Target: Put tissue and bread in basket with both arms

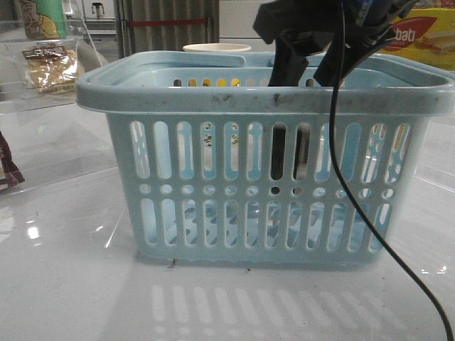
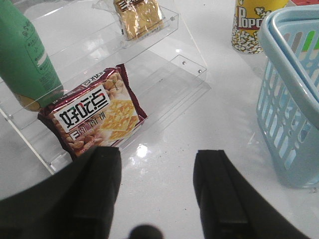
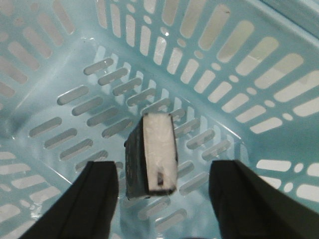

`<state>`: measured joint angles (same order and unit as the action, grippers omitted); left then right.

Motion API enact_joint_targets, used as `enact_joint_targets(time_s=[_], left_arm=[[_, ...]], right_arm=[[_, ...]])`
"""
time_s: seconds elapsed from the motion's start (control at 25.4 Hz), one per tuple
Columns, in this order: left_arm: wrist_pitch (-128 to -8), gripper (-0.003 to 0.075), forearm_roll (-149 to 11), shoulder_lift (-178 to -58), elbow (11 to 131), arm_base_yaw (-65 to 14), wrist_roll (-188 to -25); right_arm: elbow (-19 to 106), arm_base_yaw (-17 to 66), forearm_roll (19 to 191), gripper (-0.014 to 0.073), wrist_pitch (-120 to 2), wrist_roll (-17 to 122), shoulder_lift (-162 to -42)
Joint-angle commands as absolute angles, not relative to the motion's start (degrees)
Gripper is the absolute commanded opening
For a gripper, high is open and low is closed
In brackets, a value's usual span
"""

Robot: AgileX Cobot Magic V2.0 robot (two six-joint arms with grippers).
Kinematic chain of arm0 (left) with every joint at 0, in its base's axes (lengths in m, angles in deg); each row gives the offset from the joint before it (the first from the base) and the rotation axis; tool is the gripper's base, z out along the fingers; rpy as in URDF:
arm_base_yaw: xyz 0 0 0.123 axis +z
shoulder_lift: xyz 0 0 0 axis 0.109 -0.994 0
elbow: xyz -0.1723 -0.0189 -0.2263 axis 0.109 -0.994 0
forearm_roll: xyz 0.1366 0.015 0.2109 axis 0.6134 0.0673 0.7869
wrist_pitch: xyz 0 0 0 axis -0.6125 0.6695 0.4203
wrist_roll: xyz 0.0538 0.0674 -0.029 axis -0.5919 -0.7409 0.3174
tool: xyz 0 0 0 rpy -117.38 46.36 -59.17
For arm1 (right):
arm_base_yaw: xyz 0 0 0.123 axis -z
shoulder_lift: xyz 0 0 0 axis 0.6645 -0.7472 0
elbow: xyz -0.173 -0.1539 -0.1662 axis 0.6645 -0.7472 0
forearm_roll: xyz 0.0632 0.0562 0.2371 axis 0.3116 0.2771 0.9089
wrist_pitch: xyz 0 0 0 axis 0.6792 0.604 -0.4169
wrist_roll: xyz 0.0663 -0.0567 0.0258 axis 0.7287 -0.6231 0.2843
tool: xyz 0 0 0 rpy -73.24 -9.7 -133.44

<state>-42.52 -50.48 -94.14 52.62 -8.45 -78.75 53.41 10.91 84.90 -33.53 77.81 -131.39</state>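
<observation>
Near-black tissue pack with a white end face (image 3: 152, 157) is dropping toward the slotted floor of the light-blue plastic basket (image 1: 266, 99); right claw (image 3: 162, 191) hangs over it inside the basket, jaws spread, empty. That half looks done. Golden bread in clear wrapper (image 2: 138, 16) sits on the clear acrylic shelf (image 2: 172, 74), outside the basket; left claw (image 2: 157, 186) open, holding nothing, above the glossy white worktop (image 2: 169, 149). Bread remains to fetch.

Light-blue slotted basket (image 1: 213, 99)
</observation>
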Motion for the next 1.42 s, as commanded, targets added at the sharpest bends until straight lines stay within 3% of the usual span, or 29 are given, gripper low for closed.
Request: enact_joint_targets(time_s=[0.0,0.35,0.59,0.75,0.91,1.14,1.38], left_arm=[[-47.1,0.04,-51.1,-94.6,54.2,-8.8,-78.3],[-47.3,0.04,-51.1,-94.6,54.2,-8.8,-78.3],[-48.2,0.04,-51.1,-94.8,54.2,-8.8,-78.3],[-49.2,0.0472,-51.1,-96.4,54.2,-8.8,-78.3],[-50.6,0.0572,-51.2,-101.2,54.2,-8.8,-78.3],[-56.2,0.0571,-51.2,-112.8,57.6,-8.8,-78.3],[-56.4,0.0567,-51.2,-128.1,68.6,-8.8,-78.3]], right_arm=[[54.9,10.8,84.6,0.0554,-36.8,77.4,-128.2],[54.3,7.5,84.8,0.0554,-32.4,77.4,-112.8],[46.8,5.9,84.8,0.0554,-32.2,77.4,-99.6],[40.5,5.9,84.8,0.0554,-31.6,77.4,-91.7],[35.8,5.9,84.8,0.0554,-30.6,77.4,-85.6],[35.5,5.9,84.8,0.0554,-26.9,77.4,-84.5],[35.5,5.9,84.8,0.0554,-26.9,77.4,-84.5]])
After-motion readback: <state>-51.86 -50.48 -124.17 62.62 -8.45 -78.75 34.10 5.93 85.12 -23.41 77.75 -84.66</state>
